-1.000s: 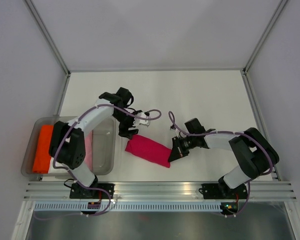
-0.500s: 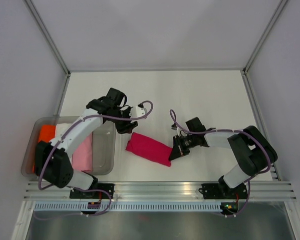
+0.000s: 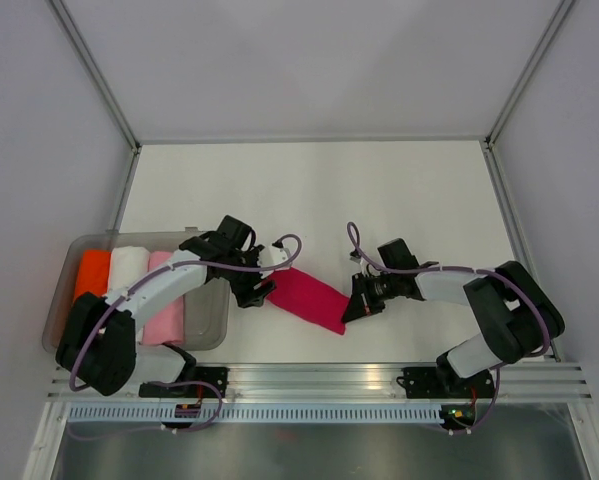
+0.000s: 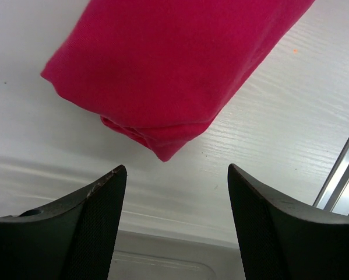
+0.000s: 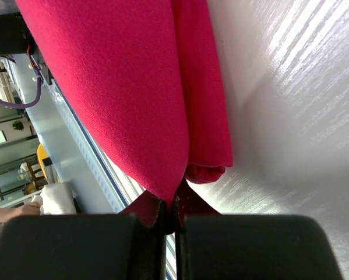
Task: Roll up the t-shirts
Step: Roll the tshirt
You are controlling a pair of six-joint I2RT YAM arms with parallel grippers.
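Observation:
The deep magenta-red t-shirt (image 3: 309,300) lies rolled on the white table, slanting from upper left to lower right. My right gripper (image 3: 351,308) is shut on its right end; in the right wrist view the jaws pinch a fold of the cloth (image 5: 133,87). My left gripper (image 3: 257,292) is open at the roll's left end, its fingers (image 4: 92,221) apart and clear of the cloth (image 4: 162,64). Orange (image 3: 91,272), white (image 3: 129,265) and pale pink (image 3: 164,320) t-shirts lie in the bin.
A clear plastic bin (image 3: 214,335) stands at the near left, right beside my left gripper. An aluminium rail (image 3: 319,378) runs along the table's front edge. Metal frame posts (image 3: 129,150) bound the table at left and right.
My left arm has swung down and toward the front, its gripper now at the roll's left end. The shirt has shifted slightly right. The right gripper holds its end throughout.

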